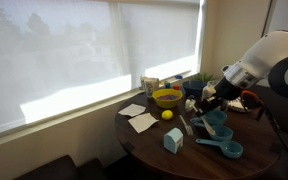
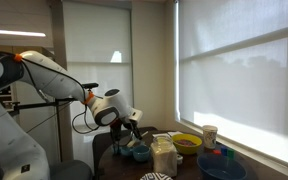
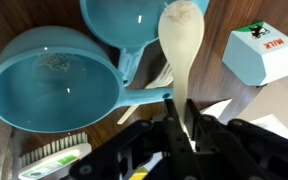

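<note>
The tool (image 3: 181, 122) comes in from the bottom of the wrist view, its two fingers pressed together on the thin handle of a cream spoon (image 3: 181, 40). The spoon's long axis runs straight out from the tool, handle in the pinch and rounded bowl at the far end, raised over the tabletop (image 3: 234, 95). So the spoon lies directly ahead of the single arm, in line with its fingers.

Just left of the tool lies a brush (image 3: 52, 160) with pale bristles. Beyond it sits a large blue measuring cup (image 3: 54, 85), its handle reaching toward the spoon's shaft. A second blue cup (image 3: 134, 20) lies farther on, beside the spoon's bowl. To the right, apart from the spoon, stands a small milk carton (image 3: 267, 52).

Farther across, in an exterior view, a yellow bowl (image 1: 167, 98) and white paper sheets (image 1: 141, 122) rest near the window blind (image 1: 84, 50).
</note>
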You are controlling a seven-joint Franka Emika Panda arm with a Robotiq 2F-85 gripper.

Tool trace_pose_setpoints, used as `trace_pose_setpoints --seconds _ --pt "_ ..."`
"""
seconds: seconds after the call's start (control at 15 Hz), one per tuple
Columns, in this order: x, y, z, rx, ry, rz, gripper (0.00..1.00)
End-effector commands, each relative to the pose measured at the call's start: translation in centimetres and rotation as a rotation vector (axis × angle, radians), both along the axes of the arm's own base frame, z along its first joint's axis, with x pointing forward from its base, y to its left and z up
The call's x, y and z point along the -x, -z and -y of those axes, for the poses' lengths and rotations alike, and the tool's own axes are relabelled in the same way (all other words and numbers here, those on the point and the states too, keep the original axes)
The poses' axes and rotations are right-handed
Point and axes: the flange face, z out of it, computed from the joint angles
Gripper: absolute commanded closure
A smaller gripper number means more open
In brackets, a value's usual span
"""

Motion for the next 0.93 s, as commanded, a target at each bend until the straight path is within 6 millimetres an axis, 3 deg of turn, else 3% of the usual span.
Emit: trace_pose_setpoints --seconds 0.0,0.4,0.87 --pt "1.2 -0.6 1.5 -0.038 0.002 0.038 0.97" --pt "0.4 -2.5 3.0 -0.083 -0.035 0.104 0.97" --pt "0.4 -1.3 4.1 -0.173 -0.136 0.087 0.97"
